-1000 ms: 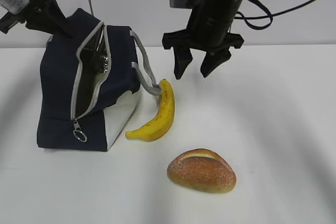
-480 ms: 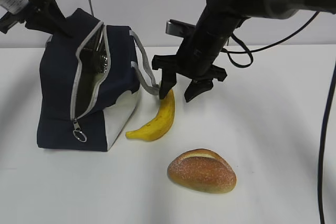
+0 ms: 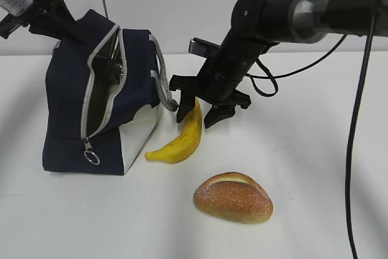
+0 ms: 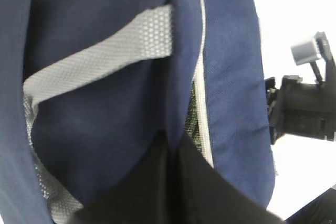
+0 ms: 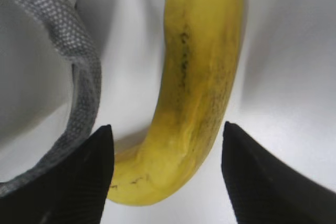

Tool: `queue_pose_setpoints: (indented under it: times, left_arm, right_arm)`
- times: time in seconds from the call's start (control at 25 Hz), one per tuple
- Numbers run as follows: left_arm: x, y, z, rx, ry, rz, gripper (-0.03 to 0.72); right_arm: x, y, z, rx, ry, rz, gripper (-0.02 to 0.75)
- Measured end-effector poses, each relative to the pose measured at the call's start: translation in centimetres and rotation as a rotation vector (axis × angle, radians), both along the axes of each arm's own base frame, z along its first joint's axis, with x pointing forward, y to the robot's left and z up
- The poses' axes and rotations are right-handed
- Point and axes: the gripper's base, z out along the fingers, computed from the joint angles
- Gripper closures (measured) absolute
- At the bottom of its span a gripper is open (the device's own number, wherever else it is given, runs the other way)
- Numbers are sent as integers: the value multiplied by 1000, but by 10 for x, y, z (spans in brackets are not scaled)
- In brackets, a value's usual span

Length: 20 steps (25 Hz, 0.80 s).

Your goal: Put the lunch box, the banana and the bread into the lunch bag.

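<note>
The navy lunch bag [image 3: 66, 101] stands at the left with its zipper open. My left gripper [image 3: 63, 28] is shut on the fabric at the bag's top rear edge; in the left wrist view its jaws [image 4: 173, 148] pinch the navy cloth [image 4: 105, 119]. The yellow banana [image 3: 182, 137] lies next to the bag's right side. My right gripper [image 3: 197, 113] is open and low over the banana's upper end, one finger on each side; the right wrist view shows the banana [image 5: 205, 51] between the tips [image 5: 165, 129]. The bread [image 3: 233, 197] lies at the front. No lunch box shows.
The bag's grey strap handle [image 3: 165, 86] hangs down close to the banana's upper end and to my right gripper's left finger; it also shows in the right wrist view [image 5: 79, 93]. A ring zipper pull [image 3: 92, 157] hangs at the bag's front. White tabletop lies all round.
My right gripper has come down and to the left, from above the table to straddling the banana's upper end, still open. The left gripper, bag, banana and bread have not moved.
</note>
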Motion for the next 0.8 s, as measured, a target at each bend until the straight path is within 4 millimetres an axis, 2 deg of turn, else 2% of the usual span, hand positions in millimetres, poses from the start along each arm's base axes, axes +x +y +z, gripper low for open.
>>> queue_pose_setpoints:
  times: [0.16, 0.32, 0.52, 0.8]
  left_arm:
    - [0, 0, 0, 0, 1, -1, 691]
    - [0, 0, 0, 0, 3, -2, 691]
    - [0, 0, 0, 0, 5, -3, 691]
    - [-1, 0, 0, 0, 5, -4, 691]
  right_arm:
    - [2, 4, -12, -3, -3, -2, 261]
    - [2, 11, -14, -4, -25, -13, 266]
    - [1, 11, -16, -33, -27, -24, 367]
    - [1, 12, -18, -48, -29, -23, 386]
